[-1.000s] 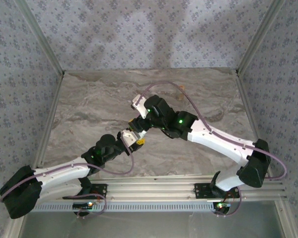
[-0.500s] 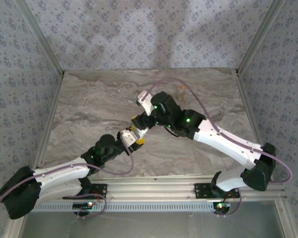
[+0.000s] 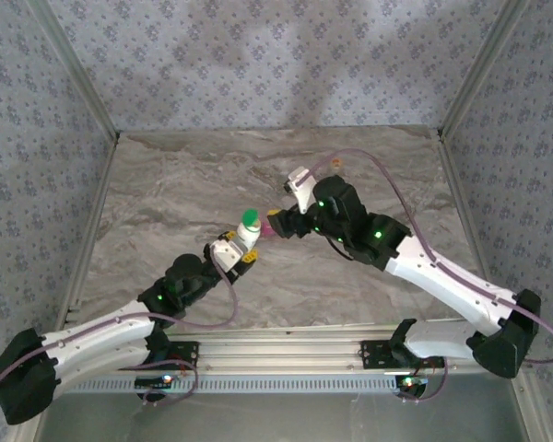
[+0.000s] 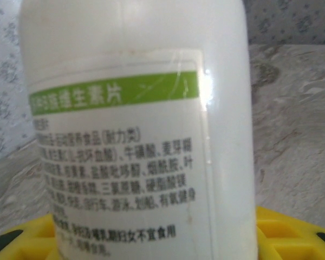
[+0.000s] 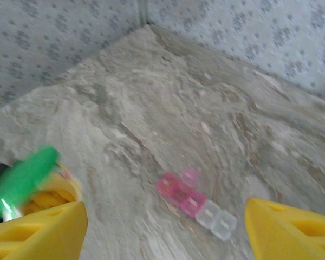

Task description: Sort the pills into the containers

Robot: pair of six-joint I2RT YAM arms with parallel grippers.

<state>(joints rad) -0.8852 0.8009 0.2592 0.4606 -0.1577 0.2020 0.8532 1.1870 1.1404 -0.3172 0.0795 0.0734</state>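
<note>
1. Left gripper [image 3: 243, 250], nearest the bases, left of centre: yellow pads [image 4: 21, 241] clamped on either side of the white bottle with green cap [image 3: 249, 228]. Bottle upright, cap uppermost, label with green band and printed text facing the wrist camera.
2. Right gripper [image 3: 281, 224], just right of the bottle and apart from it: yellow fingers [image 5: 38, 233] spread wide, nothing between them.
3. Strip pill case [image 5: 196, 205], flat on the marble-patterned table [image 3: 166, 203] beneath the right gripper. Pink compartments toward the bottle, clear ones at the other end. Small pink piece touching the pink end, too blurred to identify.
4. Amber-tinted vial [image 3: 336, 165], near the table's far edge, right of centre, well apart from the rest.
5. Patterned walls [image 3: 258, 64], on three sides.
</note>
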